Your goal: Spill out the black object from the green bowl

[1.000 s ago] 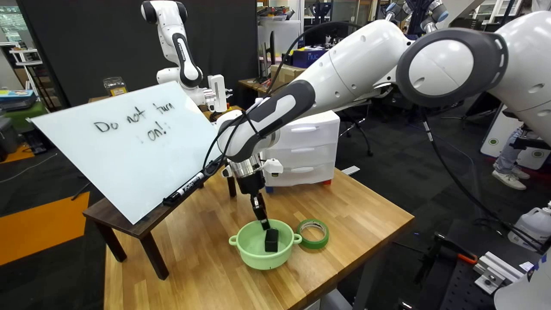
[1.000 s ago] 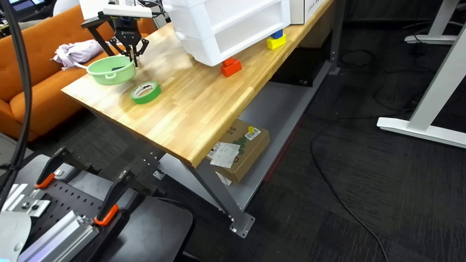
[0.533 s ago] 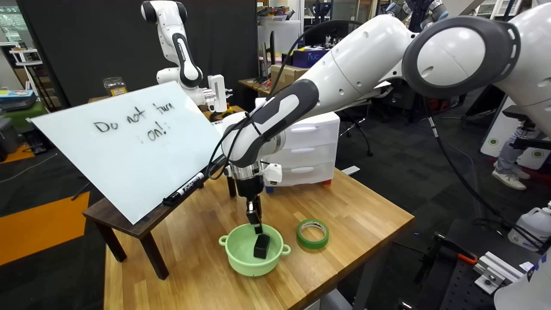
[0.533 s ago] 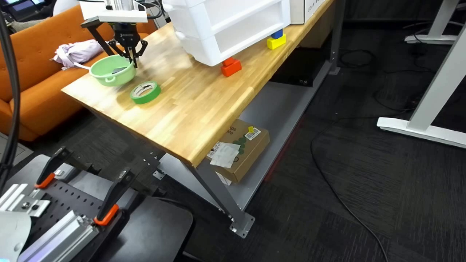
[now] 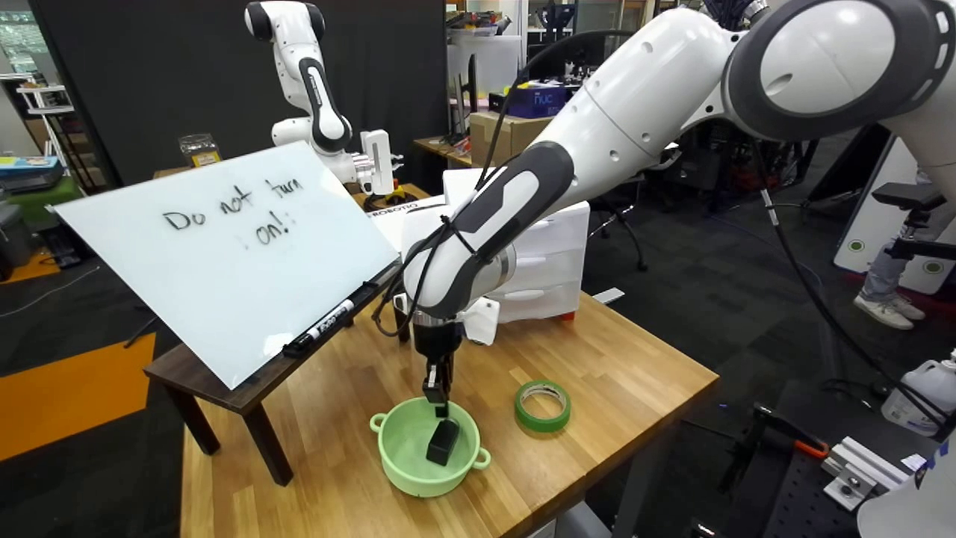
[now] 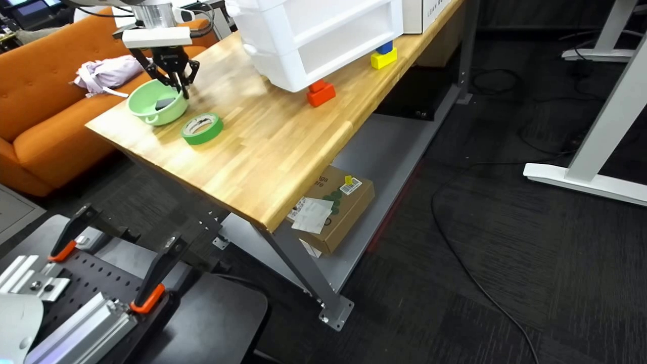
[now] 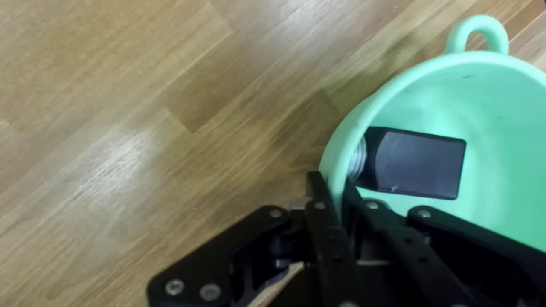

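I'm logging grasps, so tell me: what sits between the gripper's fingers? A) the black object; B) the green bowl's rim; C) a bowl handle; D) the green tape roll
B, as the wrist view shows the gripper with one finger outside the green bowl and one inside.

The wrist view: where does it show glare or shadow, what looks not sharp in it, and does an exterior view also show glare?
Wrist view: pale patches of glare on the wooden table, soft shadow beside the green bowl, the tool slightly blurred towards the bottom edge; in an exterior view, a bright patch of reflected light low on the whiteboard.
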### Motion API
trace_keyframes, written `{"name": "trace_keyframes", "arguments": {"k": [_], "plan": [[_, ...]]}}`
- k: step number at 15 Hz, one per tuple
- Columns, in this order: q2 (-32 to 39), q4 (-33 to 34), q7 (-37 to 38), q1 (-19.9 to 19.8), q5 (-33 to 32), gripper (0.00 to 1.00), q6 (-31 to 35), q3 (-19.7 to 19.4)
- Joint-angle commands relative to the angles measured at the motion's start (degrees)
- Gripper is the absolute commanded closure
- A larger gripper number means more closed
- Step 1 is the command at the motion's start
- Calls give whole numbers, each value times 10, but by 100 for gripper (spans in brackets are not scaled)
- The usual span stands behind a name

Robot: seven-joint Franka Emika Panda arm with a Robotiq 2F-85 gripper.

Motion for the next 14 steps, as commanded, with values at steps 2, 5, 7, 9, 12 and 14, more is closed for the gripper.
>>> {"name": "trace_keyframes", "arguments": {"k": [2, 5, 7, 9, 12, 14], "plan": [[-44, -77, 22, -15, 9, 98, 65, 13], [-63, -115, 34, -20, 23, 98, 105, 23], [-73, -139, 42, -20, 33, 98, 132, 30], [-83, -162, 54, -21, 41, 98, 152, 37], [-99, -194, 70, -23, 51, 98, 178, 45], [-107, -214, 75, -27, 59, 98, 193, 52]]}}
